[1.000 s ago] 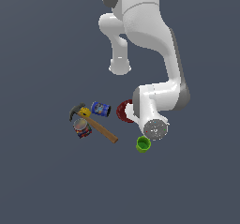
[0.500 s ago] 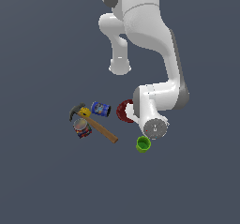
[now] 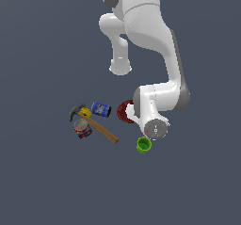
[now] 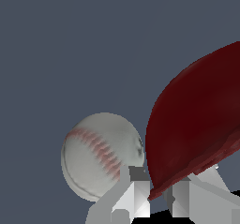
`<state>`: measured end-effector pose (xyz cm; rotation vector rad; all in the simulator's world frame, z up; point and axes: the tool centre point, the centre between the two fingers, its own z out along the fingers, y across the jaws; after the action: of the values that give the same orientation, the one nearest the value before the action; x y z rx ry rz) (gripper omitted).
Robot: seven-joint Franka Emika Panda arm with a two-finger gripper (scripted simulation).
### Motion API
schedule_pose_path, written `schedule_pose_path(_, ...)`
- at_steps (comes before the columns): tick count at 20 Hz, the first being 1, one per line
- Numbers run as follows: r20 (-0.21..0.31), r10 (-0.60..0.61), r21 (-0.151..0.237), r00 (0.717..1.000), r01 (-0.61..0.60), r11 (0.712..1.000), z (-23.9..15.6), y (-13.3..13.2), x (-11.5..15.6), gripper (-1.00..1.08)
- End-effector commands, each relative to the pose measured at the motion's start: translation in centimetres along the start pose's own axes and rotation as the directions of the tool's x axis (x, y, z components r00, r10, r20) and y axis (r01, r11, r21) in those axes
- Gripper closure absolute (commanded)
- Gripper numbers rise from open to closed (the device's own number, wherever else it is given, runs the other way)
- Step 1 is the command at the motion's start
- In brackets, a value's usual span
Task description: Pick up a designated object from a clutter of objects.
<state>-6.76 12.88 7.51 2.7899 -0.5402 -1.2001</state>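
The dark red bowl (image 3: 124,111) sits in the middle of the clutter, half covered by my arm in the exterior view. In the wrist view the bowl (image 4: 197,124) fills one side, and its rim runs down between my two fingers. My gripper (image 4: 159,196) is low over the bowl's edge, with the jaws close together on the rim. The white baseball (image 4: 101,155) lies right beside the bowl and one finger (image 4: 133,192). In the exterior view my hand hides the fingers and the baseball.
A green cup (image 3: 144,145) stands just in front of my wrist. A wooden-handled hammer (image 3: 100,128), a blue can (image 3: 101,109) and a red-and-blue can (image 3: 83,129) lie on the exterior view's left of the bowl. The arm's base (image 3: 120,68) stands behind.
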Motion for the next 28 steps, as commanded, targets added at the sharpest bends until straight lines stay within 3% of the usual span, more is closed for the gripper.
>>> schedule_pose_path(1, -0.004, -0.001, 0.001, 1.000, 0.001, 1.000, -0.3, -0.1, -0.2, 1.08)
schedule_pose_path(11, -0.085, -0.017, 0.024, 0.996, 0.020, 1.000, -6.4, -2.4, -4.6, 1.08)
schedule_pose_path(19, -0.211, -0.038, 0.058, 0.977, 0.051, 0.997, -15.3, -5.6, -12.4, 1.08)
schedule_pose_path(28, -0.349, -0.052, 0.090, 0.936, 0.089, 0.992, -24.2, -8.6, -22.3, 1.08)
